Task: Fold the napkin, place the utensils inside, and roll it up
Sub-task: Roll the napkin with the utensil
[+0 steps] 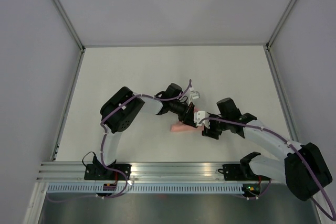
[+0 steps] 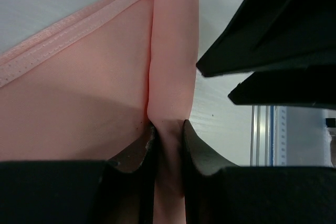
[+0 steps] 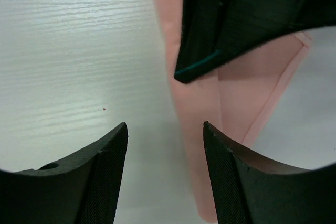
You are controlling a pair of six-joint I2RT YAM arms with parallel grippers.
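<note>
Pinched between left fingers (image 2: 132, 156), plain only from left wrist: napkin (image 2: 79, 103) fold. Spread apart above mid-worktop (image 3: 63, 51): right fingers (image 3: 79, 182).

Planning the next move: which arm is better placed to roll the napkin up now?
Left. The left gripper is shut on a raised fold of the napkin, so it can probably start rolling at once. The right gripper stands open over the napkin's edge, gripping nothing.

Probably a robotics lab, white table (image 1: 157, 77), plain panel walls (image 1: 31, 51), aluminium rail (image 1: 173, 170)
</note>
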